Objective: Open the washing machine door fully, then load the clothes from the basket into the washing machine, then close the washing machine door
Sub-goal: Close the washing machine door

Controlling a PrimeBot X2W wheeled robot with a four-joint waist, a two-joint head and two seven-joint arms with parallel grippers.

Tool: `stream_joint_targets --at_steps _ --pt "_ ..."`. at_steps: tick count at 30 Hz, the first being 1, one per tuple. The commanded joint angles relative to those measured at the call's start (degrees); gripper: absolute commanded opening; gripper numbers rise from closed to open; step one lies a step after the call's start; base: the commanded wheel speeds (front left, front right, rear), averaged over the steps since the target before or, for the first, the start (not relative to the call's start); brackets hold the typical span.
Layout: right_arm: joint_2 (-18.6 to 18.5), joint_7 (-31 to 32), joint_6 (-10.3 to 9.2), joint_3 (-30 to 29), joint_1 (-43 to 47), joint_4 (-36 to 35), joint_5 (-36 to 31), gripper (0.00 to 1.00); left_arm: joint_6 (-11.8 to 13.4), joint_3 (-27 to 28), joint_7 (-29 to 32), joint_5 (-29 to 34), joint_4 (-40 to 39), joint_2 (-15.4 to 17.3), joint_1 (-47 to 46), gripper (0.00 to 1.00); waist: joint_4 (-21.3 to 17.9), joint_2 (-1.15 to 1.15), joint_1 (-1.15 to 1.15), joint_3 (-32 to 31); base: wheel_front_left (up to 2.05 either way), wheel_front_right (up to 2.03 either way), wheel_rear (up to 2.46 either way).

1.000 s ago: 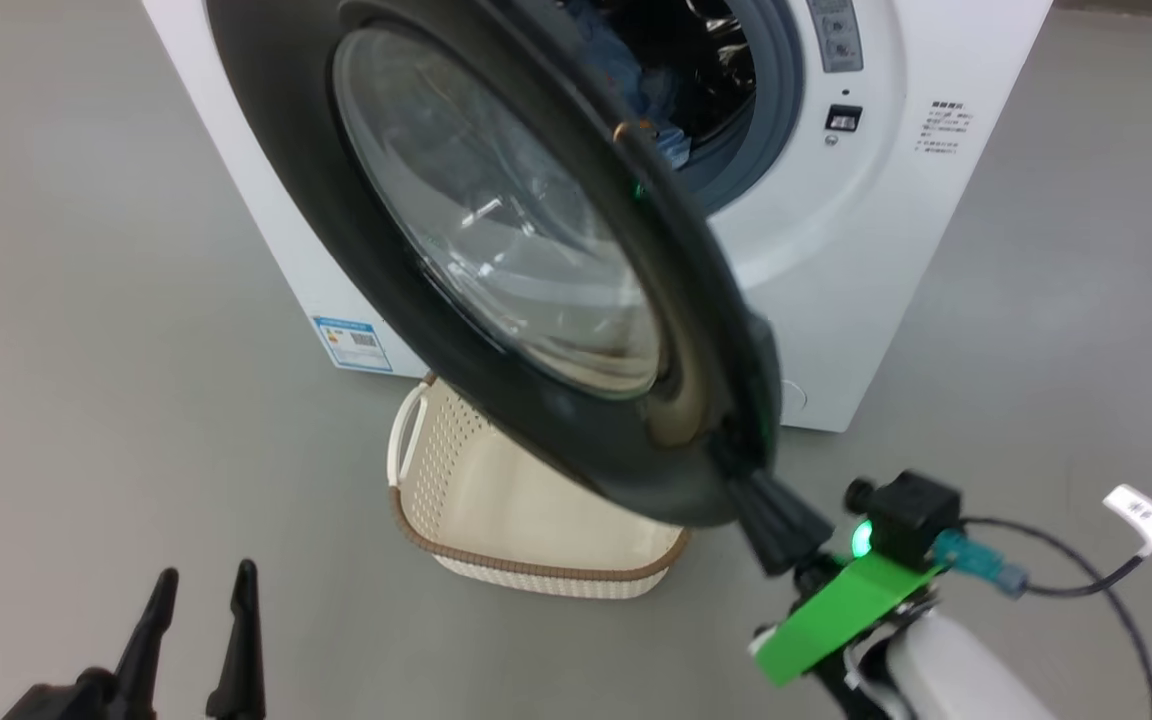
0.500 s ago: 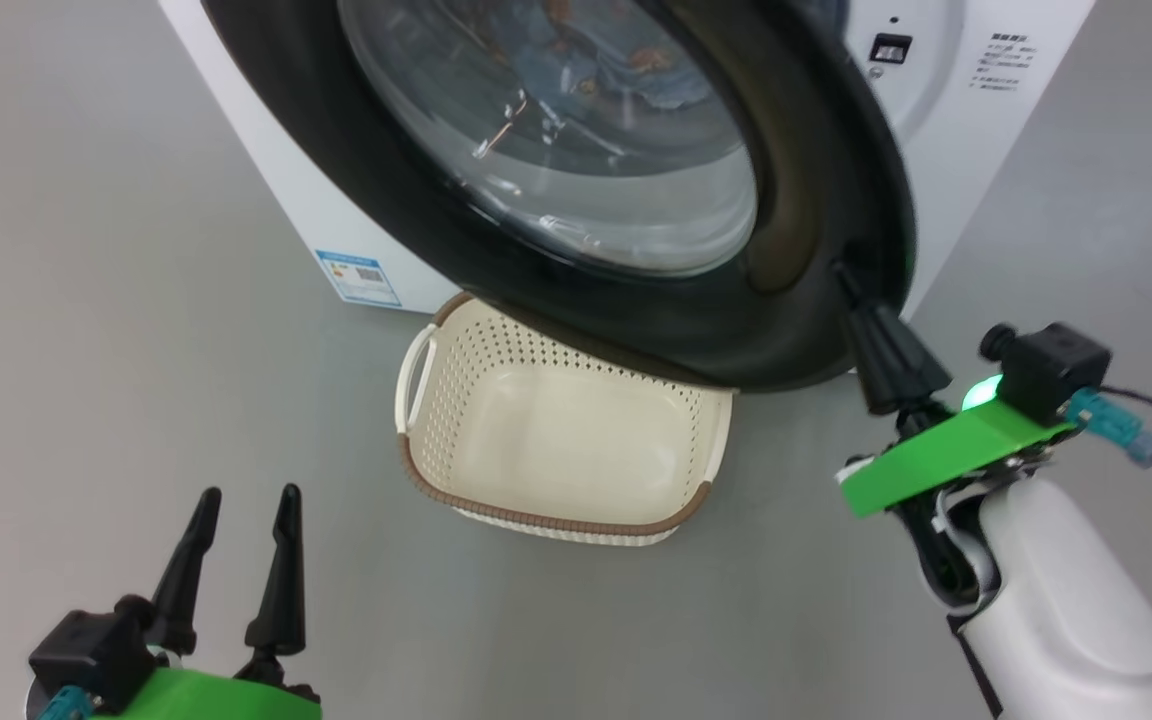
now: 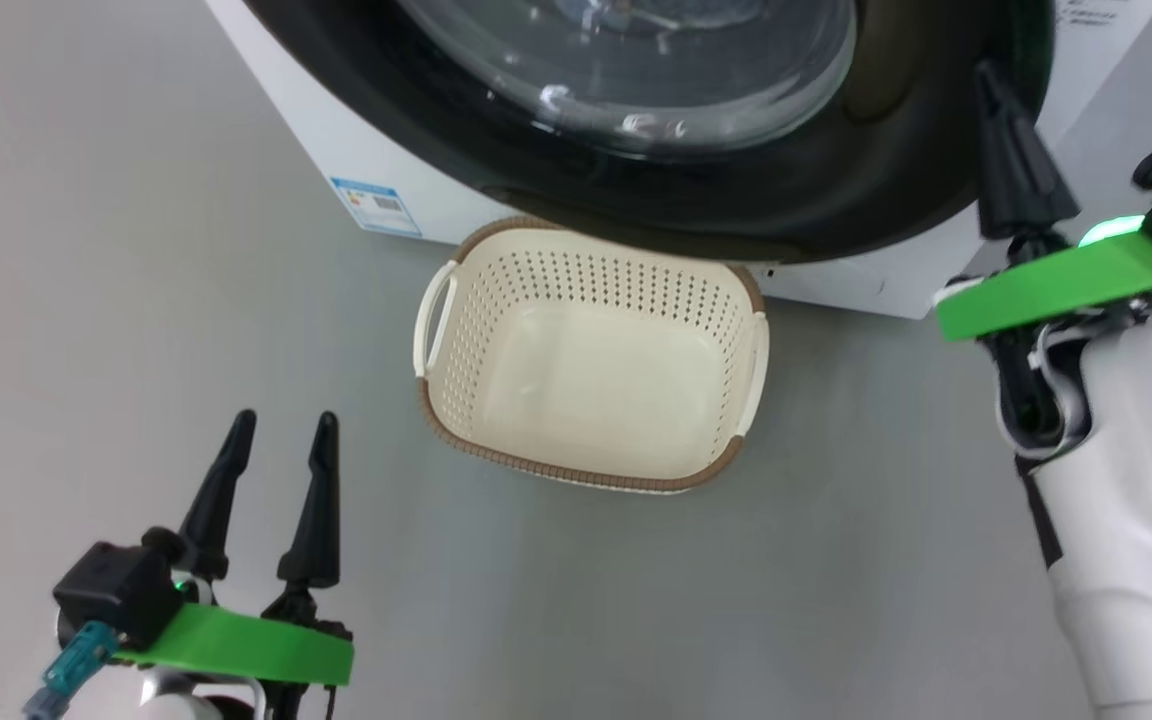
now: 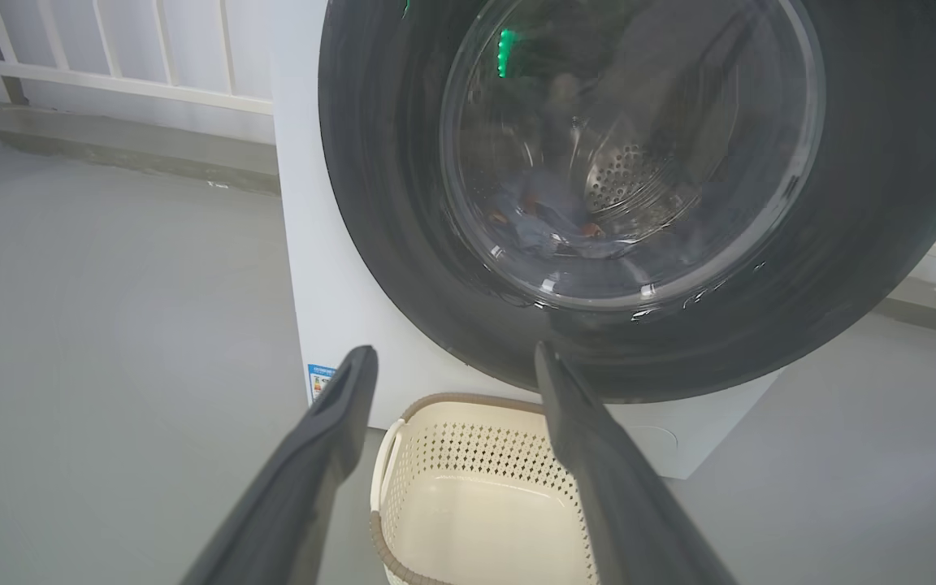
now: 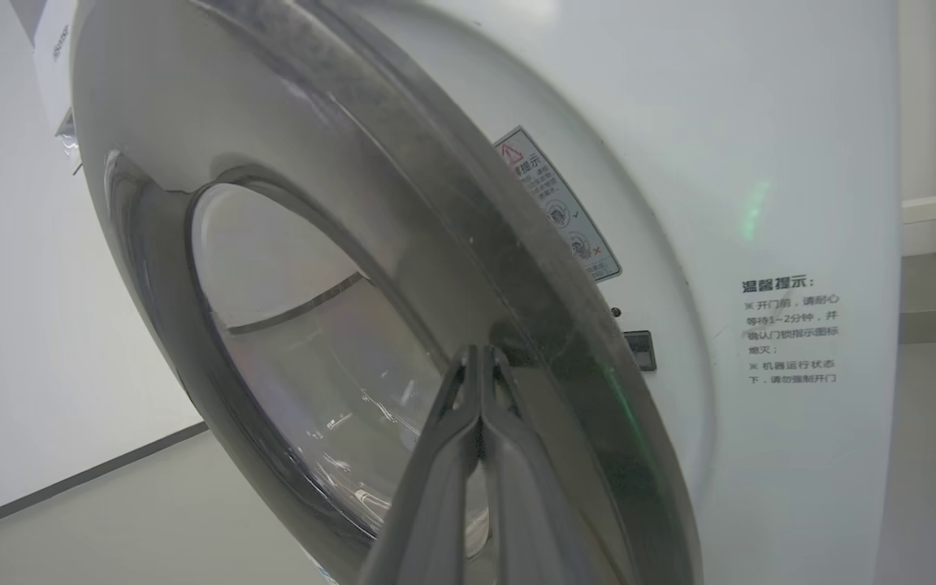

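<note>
The washing machine door (image 3: 736, 200) stands partly open in front of the white washing machine (image 3: 356, 150), a gap showing at its edge in the right wrist view. My right gripper (image 3: 988, 75) is shut with nothing in it, its tips pressed against the door's black rim (image 5: 517, 268). Through the door glass I see the blue clothes (image 4: 545, 231) lying in the steel drum. The cream basket (image 3: 586, 290) sits empty on the floor under the door. My left gripper (image 3: 284, 425) hangs open at the lower left, apart from the basket, holding nothing.
Grey floor surrounds the machine and the basket (image 4: 452, 400). A blue label sticker (image 3: 376, 205) marks the machine's lower front. A white railing (image 4: 110, 73) runs along the wall behind the machine. Warning text and a door latch slot (image 5: 640, 349) sit on the machine's front panel.
The door has swung closer to the machine but is still partly open, with my shut right gripper staying on its rim. The head camera has tilted down, and most of the basket is now uncovered.
</note>
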Motion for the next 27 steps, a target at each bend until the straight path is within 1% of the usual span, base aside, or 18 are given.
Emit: stream_joint_targets --at_steps 1,10,20,27 --pt "-0.1 -0.3 0.07 0.2 -2.5 -0.8 -0.4 0.0 -0.1 1.4 -0.4 -0.3 -1.7 0.8 -2.1 1.0 1.4 0.0 0.0 2.1 0.0 0.0 0.0" --pt "-1.6 -0.3 0.07 -2.3 -8.3 0.8 -1.2 0.0 -0.1 -0.4 -0.4 -0.1 -2.2 0.0 -4.7 1.0 3.5 0.0 0.0 5.7 0.0 0.0 0.0" --pt "-0.9 -0.3 0.07 -5.2 -12.0 1.5 -2.7 0.0 -0.1 -0.8 -0.4 -0.1 -2.4 -0.3 -6.6 1.0 4.3 0.0 0.0 7.8 0.0 0.0 0.0" --pt "-0.5 -0.3 0.07 -2.1 -10.2 0.8 -3.1 0.0 -0.1 -0.6 -0.4 0.1 -1.1 0.0 -6.6 1.0 3.6 0.0 0.0 6.7 0.0 0.0 0.0"
